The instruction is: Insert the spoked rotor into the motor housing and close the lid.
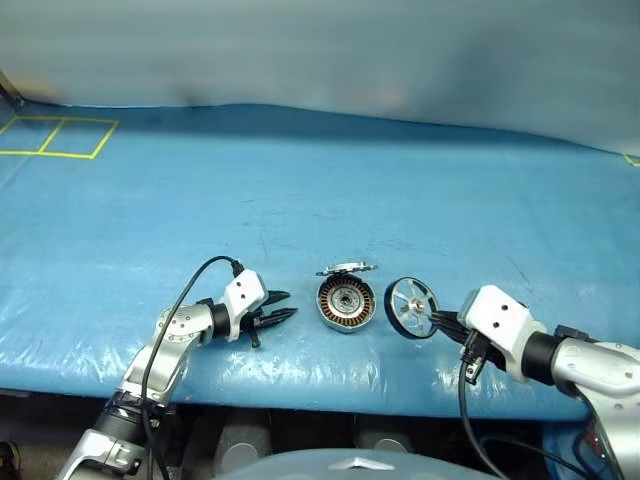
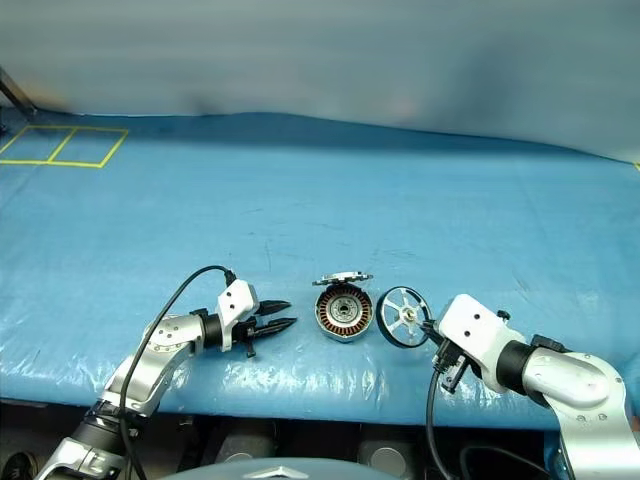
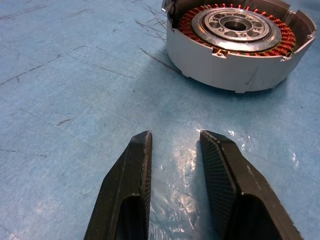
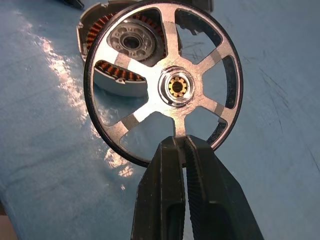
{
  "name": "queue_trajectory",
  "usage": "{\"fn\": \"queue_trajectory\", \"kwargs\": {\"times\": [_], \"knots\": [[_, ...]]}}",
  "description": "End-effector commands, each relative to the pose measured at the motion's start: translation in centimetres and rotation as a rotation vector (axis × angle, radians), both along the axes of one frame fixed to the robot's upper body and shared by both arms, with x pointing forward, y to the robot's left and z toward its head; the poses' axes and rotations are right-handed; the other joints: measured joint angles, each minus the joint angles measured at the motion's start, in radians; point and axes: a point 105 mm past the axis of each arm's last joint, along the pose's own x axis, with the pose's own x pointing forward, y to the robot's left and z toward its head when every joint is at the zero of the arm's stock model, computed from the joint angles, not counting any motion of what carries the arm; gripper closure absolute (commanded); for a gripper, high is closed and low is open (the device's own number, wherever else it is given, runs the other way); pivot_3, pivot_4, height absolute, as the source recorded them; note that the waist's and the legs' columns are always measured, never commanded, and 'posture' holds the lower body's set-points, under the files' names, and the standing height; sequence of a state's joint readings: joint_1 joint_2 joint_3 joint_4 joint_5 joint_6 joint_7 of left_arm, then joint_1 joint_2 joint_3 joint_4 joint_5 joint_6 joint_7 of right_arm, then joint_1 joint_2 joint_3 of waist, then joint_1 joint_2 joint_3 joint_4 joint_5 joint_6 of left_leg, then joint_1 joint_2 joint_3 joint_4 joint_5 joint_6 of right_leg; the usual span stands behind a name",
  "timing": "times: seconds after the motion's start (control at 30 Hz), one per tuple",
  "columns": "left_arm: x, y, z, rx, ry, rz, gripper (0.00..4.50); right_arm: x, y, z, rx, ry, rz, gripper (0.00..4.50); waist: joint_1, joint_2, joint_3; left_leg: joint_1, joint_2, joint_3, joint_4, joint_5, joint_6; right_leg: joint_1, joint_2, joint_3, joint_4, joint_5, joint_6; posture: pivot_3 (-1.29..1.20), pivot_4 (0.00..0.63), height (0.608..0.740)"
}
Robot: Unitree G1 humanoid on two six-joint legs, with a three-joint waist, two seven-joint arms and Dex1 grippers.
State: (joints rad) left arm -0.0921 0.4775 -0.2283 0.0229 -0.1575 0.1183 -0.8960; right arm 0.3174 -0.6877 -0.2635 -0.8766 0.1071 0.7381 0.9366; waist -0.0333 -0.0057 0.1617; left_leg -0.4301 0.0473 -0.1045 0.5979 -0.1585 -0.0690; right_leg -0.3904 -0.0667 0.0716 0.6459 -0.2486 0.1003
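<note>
The motor housing, a silver cup with copper windings and a silver hub, lies open on the blue table. Right behind it the grey toothed lid sits tilted. The spoked rotor, black-rimmed with silver spokes, is held tilted in the air just right of the housing. My right gripper is shut on its lower rim at a spoke. Left of the housing and a short gap away from it, my left gripper is open, low over the table, with nothing between its fingers.
Blue sheeting covers the table. Yellow tape squares mark its far left corner. The front edge runs close under both grippers. A black cable loops over my left wrist.
</note>
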Motion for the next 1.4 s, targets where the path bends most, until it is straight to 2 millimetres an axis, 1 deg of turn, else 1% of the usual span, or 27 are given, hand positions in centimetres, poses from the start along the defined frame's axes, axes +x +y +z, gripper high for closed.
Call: {"fn": "queue_trajectory", "kwargs": {"times": [0.03,0.17,0.4,0.8,1.03,1.17,1.4], "knots": [[-0.2,-0.4,0.3,-0.007,-0.019,-0.026,2.9,0.2,1.4,0.6,0.072,-0.026,0.056,4.49,0.004,-0.001,0.0,0.0,0.0,0.0,0.0,0.0,0.0,0.0,0.0,0.0,0.0,0.0,0.0,0.0,0.15,0.74],[-0.8,-0.8,0.5,-0.025,-0.022,-0.067,2.9,1.3,3.1,-0.2,0.158,-0.008,0.097,4.49,0.005,0.0,0.0,0.0,0.0,0.0,-0.002,0.0,0.0,0.0,0.0,0.0,0.0,0.0,0.0,0.0,0.15,0.74],[-0.9,-1.2,1.1,-0.045,-0.072,-0.115,2.9,2.4,4.4,-0.3,0.213,-0.014,0.132,4.49,0.009,0.0,0.0,-0.001,0.0,0.0,-0.003,0.0,0.0,-0.001,0.0,0.0,0.0,0.0,0.0,0.0,0.15,0.74],[-0.9,-1.8,0.9,-0.044,-0.081,-0.142,2.9,3.9,4.6,-0.6,0.211,-0.043,0.112,4.49,0.008,0.0,0.0,-0.001,0.0,0.0,-0.003,0.0,0.0,-0.001,0.0,0.0,0.0,0.0,0.0,0.0,0.15,0.74],[-0.9,-2.0,0.8,-0.04,-0.087,-0.153,2.9,3.9,4.4,-1.4,0.173,-0.018,0.114,4.49,0.008,0.0,0.0,-0.001,0.0,0.0,-0.003,0.0,0.0,0.0,0.0,0.0,0.0,0.0,0.0,0.0,0.15,0.74],[-0.9,-2.0,0.7,-0.037,-0.089,-0.152,2.9,4.0,4.4,-1.5,0.176,-0.015,0.116,4.49,0.008,0.0,0.0,-0.001,0.0,0.0,-0.003,0.0,0.0,-0.001,0.0,0.0,0.0,0.0,0.0,0.0,0.15,0.74],[-0.8,-2.0,0.6,-0.033,-0.091,-0.147,2.9,4.0,4.6,-2.3,0.176,0.008,0.117,4.49,0.008,0.0,0.0,-0.001,0.0,0.0,-0.003,0.0,0.0,0.0,0.0,0.0,0.0,0.0,0.0,0.0,0.15,0.74]]}}
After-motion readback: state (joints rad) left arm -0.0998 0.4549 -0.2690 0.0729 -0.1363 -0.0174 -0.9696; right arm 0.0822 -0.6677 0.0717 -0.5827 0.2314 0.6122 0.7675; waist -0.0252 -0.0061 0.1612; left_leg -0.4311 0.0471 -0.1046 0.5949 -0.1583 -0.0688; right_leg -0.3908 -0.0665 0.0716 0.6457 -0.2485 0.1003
